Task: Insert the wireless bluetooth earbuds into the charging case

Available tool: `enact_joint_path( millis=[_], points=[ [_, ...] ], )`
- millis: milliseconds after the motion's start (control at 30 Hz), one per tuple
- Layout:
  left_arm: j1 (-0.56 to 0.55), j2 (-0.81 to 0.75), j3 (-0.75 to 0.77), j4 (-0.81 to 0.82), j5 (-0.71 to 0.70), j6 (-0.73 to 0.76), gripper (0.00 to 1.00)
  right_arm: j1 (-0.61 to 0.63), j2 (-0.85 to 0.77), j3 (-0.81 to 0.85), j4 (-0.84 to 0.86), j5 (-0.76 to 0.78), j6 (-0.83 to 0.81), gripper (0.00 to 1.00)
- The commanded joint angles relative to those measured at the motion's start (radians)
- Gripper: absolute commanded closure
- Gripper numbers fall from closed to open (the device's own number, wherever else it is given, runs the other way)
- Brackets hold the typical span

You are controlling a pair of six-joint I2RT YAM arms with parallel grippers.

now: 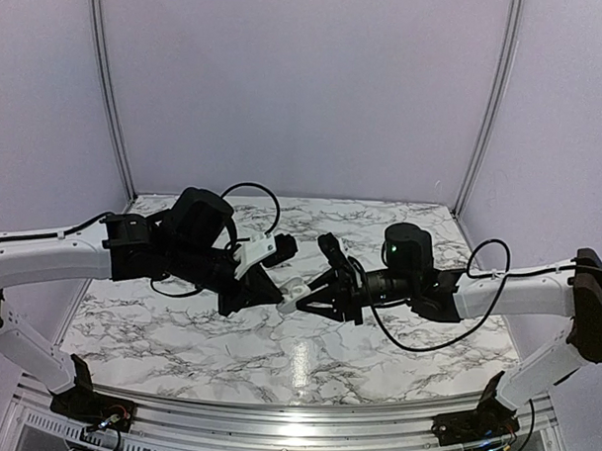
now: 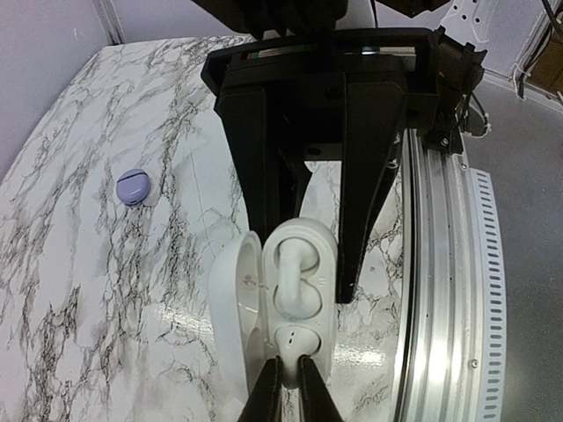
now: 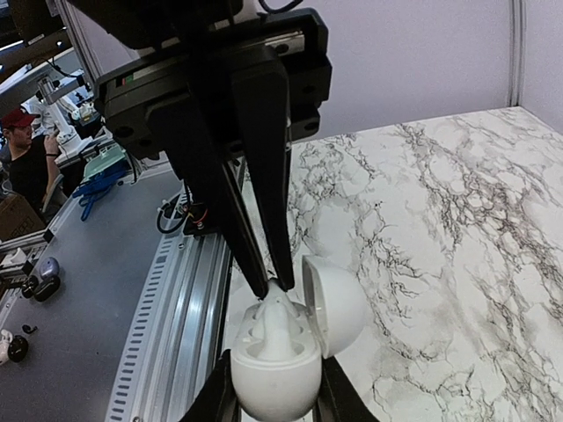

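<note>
Fingers of my right gripper [image 3: 277, 396] are clamped on either side of the white charging case [image 2: 326, 255] and hold it in the air over the marble table [image 2: 88, 308]. It hangs near the table's front edge, just beside the aluminium rail [image 2: 431, 290]. The case's lid [image 2: 233, 299] stands swung open to one side, so I can see into the wells.

From the left wrist view I see my left gripper [image 2: 288, 365] meeting the case end-on, opposite the right one. Its two thin fingers are drawn almost together, with only a sliver of gap. Their tips pinch a white earbud [image 3: 278, 308] that stands up out of the well nearest them. A second white earbud [image 2: 295, 280] lies in the other well, further in between the right gripper's fingers.

Off to the side, a lilac rounded case [image 2: 134, 186] rests closed on the marble, well apart from both grippers.
</note>
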Motion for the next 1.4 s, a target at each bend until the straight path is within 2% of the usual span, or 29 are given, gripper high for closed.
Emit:
enact_joint_path(
  millis=[0, 200, 433, 667, 933, 1033, 1133, 1200, 1300, 1367],
  points=[
    [0.009, -0.036, 0.007, 0.022, -0.117, 0.008, 0.91, 0.017, -0.021, 0.0, 0.145, -0.069, 0.037, 1.0],
    [0.021, -0.094, -0.004, 0.027, -0.141, 0.02, 0.78, 0.014, -0.013, -0.024, 0.162, -0.065, 0.061, 1.0],
    [0.034, -0.177, -0.053, 0.062, -0.066, 0.028, 0.54, 0.009, 0.0, -0.029, 0.171, -0.06, 0.075, 1.0],
    [0.063, -0.159, -0.081, 0.086, 0.008, 0.014, 0.46, 0.009, 0.001, -0.017, 0.186, -0.072, 0.085, 1.0],
    [0.06, -0.087, -0.038, 0.11, 0.025, -0.007, 0.58, 0.012, 0.013, -0.004, 0.192, -0.103, 0.098, 1.0],
    [0.027, -0.074, -0.038, 0.11, 0.013, 0.026, 0.59, 0.011, 0.017, 0.003, 0.189, -0.093, 0.102, 1.0],
    [-0.007, -0.063, -0.04, 0.11, -0.008, 0.048, 0.65, 0.008, 0.029, 0.017, 0.17, -0.073, 0.113, 1.0],
    [-0.041, -0.054, -0.039, 0.11, -0.051, 0.066, 0.68, 0.004, 0.045, 0.021, 0.173, -0.059, 0.143, 1.0],
    [-0.098, -0.019, -0.034, 0.106, -0.208, 0.105, 0.7, -0.011, 0.077, 0.039, 0.172, -0.054, 0.206, 1.0],
    [-0.113, 0.002, -0.031, 0.103, -0.262, 0.11, 0.71, -0.015, 0.098, 0.04, 0.193, -0.061, 0.245, 1.0]
  ],
)
